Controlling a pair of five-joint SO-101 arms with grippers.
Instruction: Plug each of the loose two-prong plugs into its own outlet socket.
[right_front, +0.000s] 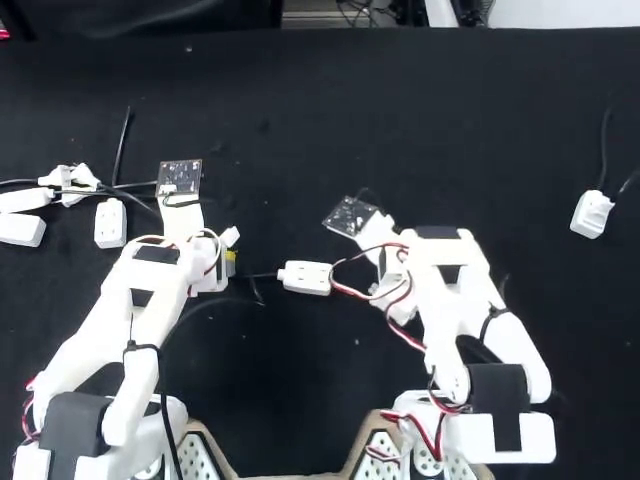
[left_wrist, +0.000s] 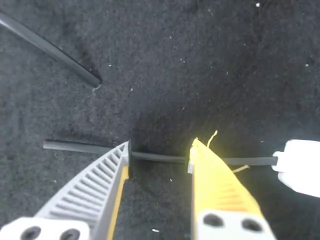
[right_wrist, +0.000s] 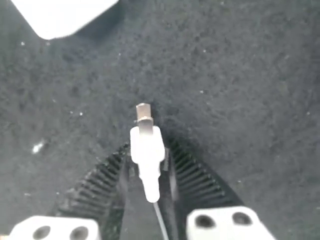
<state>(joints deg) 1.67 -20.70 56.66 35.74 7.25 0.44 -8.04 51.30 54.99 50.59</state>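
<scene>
Right hand (right_wrist: 146, 150): pinched a white two-prong plug (right_wrist: 147, 165), prong pointing ahead and short of any socket.
Left hand (left_wrist: 160, 152): spread, tips over a black cable (left_wrist: 75, 146) on the tabletop (right_front: 400, 120), pinching nothing.
Outlet socket (right_front: 305, 277): lay between the arms, apparently unplugged.
Far units: white pieces at far left (right_front: 110, 222) and far right (right_front: 592, 213) lay well apart, those at far right joined.
Progress: judged under way, with a plug seated at far right.
</scene>
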